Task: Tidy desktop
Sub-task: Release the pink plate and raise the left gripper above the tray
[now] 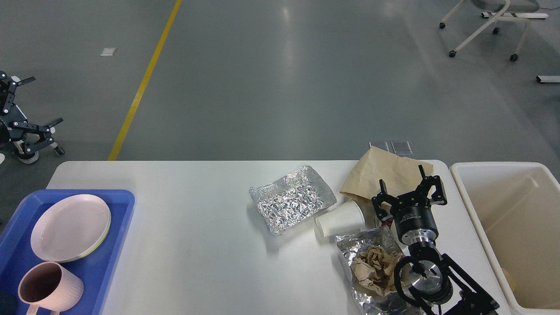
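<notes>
The tabletop (197, 245) is a white matte slab with rounded far corners, filling the near part of my view from the left edge almost to the right.

At its left end a blue tray (118, 245) holds a pale pink plate (70, 227) and, nearer me, a pink mug (50, 288) cut off by the bottom edge. Mid-table lies a crumpled foil sheet (292, 203). Just right of it a white paper cup (340, 218) lies on its side, touching a brown paper bag (385, 175) at the far edge. Near me, a second foil piece (367, 245) cradles a wad of brown paper (374, 269); its near end is hidden by my right arm and the frame. A cream bin (477, 205) stands at the right, partly out of frame.

My left pincer (26, 103) hangs high at the far left, off the tabletop, fingers spread and grasping nothing. My right pincer (411, 188) points away from me over the bag, fingers apart and empty.
</notes>
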Controlling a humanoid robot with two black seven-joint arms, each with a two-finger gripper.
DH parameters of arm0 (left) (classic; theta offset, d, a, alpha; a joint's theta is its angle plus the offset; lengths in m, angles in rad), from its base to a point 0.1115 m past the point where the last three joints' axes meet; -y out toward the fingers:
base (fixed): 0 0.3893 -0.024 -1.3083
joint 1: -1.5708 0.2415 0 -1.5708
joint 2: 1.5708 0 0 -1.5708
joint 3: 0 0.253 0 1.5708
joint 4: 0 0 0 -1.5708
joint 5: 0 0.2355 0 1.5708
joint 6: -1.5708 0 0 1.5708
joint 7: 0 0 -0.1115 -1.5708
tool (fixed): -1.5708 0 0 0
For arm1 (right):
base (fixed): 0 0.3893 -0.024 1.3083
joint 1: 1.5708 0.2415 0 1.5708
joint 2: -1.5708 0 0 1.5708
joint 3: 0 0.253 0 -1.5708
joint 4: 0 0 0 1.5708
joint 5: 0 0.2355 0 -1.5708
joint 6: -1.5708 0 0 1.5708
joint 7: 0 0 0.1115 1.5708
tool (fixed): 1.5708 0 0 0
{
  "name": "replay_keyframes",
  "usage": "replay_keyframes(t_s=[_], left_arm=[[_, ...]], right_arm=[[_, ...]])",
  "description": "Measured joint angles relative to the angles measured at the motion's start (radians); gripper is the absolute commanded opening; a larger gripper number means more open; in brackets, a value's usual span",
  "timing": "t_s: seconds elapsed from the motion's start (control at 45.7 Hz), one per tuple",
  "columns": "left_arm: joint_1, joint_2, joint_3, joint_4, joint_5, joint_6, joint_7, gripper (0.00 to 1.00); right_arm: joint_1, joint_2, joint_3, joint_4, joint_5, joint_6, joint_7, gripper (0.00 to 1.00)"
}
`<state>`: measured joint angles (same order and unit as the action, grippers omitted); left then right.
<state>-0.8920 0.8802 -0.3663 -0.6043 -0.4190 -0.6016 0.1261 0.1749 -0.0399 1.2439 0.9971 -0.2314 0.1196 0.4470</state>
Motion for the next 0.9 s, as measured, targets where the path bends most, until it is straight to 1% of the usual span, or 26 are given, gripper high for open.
replay_keyframes(t_s=[0.044,0.088,0.197,0.219,0.307,0.372,0.482,0.635,0.701,0.81,0.898], left_arm=[[0.020,-0.021,-0.052,0.000,0.000,-0.002,-0.010,0.96],[0.040,-0.041,-0.094,0.000,0.000,-0.002,-0.030,0.96],[0.119,-0.111,-0.224,0.002,0.000,0.013,-0.111,0.96],[0.136,-0.129,-0.258,0.003,0.000,0.021,-0.132,0.96],[0.182,-0.195,-0.372,0.003,0.002,0.068,-0.193,0.96],[0.219,-0.249,-0.447,0.001,0.016,0.110,-0.219,0.96],[0.289,-0.333,-0.544,-0.021,0.071,0.145,-0.232,0.96],[0.389,-0.402,-0.714,-0.128,0.186,0.171,-0.235,0.96],[0.448,-0.438,-0.805,-0.189,0.274,0.184,-0.235,0.96],[0.555,-0.535,-0.971,-0.290,0.476,0.193,-0.232,0.96],[0.609,-0.615,-1.072,-0.319,0.614,0.193,-0.229,0.96]], right_arm=[[0.000,0.000,0.000,0.000,0.000,0.000,0.000,1.00],[0.000,0.000,0.000,0.000,0.000,0.000,0.000,1.00],[0.000,0.000,0.000,0.000,0.001,0.000,0.000,1.00],[0.000,0.000,0.000,0.000,0.001,0.000,0.000,1.00],[0.000,0.000,0.000,0.000,0.001,0.000,0.000,1.00],[0.000,0.000,0.000,0.000,0.001,0.000,0.000,1.00],[0.000,0.000,0.000,0.001,0.001,0.000,0.000,1.00],[0.000,0.000,-0.001,0.001,0.001,0.000,0.000,1.00],[0.000,0.000,-0.001,0.001,0.001,0.000,0.000,1.00],[0.000,0.000,-0.001,0.001,0.001,0.000,0.000,1.00],[0.000,0.000,-0.001,0.001,0.001,0.000,0.000,1.00]])
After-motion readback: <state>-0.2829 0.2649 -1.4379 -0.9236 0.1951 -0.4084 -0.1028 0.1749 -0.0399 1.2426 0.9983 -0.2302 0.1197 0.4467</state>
